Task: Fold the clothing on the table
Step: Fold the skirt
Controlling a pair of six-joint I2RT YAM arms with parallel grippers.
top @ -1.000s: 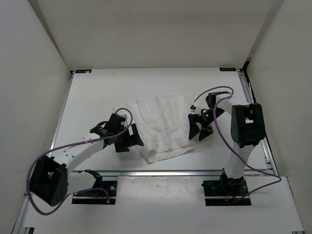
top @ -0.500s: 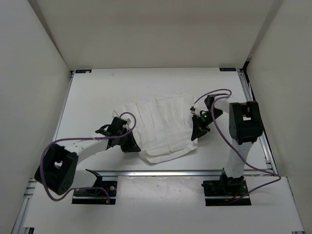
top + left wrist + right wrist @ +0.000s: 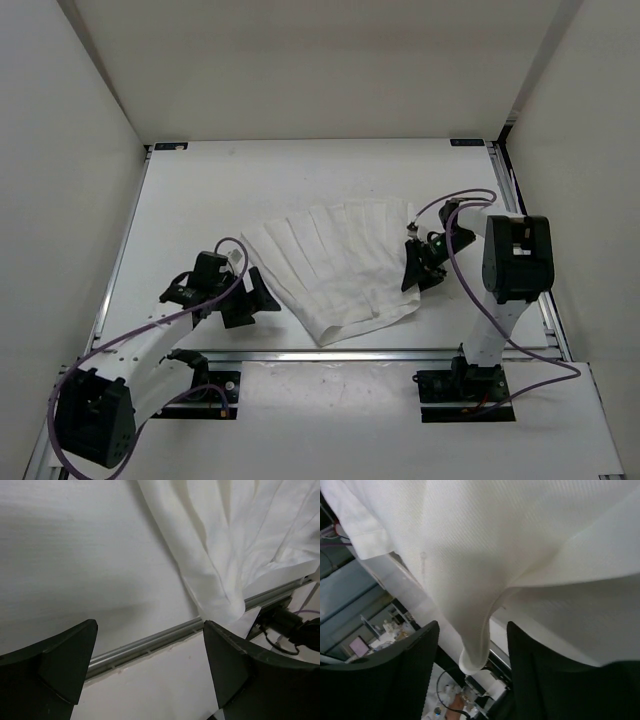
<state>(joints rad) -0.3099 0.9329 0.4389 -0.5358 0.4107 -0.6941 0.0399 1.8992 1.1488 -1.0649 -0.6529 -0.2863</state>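
White clothing (image 3: 338, 270) (weave: right wrist only)

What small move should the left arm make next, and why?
Probably ease the left gripper toward the nearest edge of the clothing. Its jaws stand open and empty, apart from the fabric, which lies spread out, not yet folded.

One clothing (image 3: 340, 272), one table (image 3: 200, 195), a left arm (image 3: 150, 327) and a right arm (image 3: 512, 262).

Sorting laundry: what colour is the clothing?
The clothing is plain white, creased; clearest in the top view.
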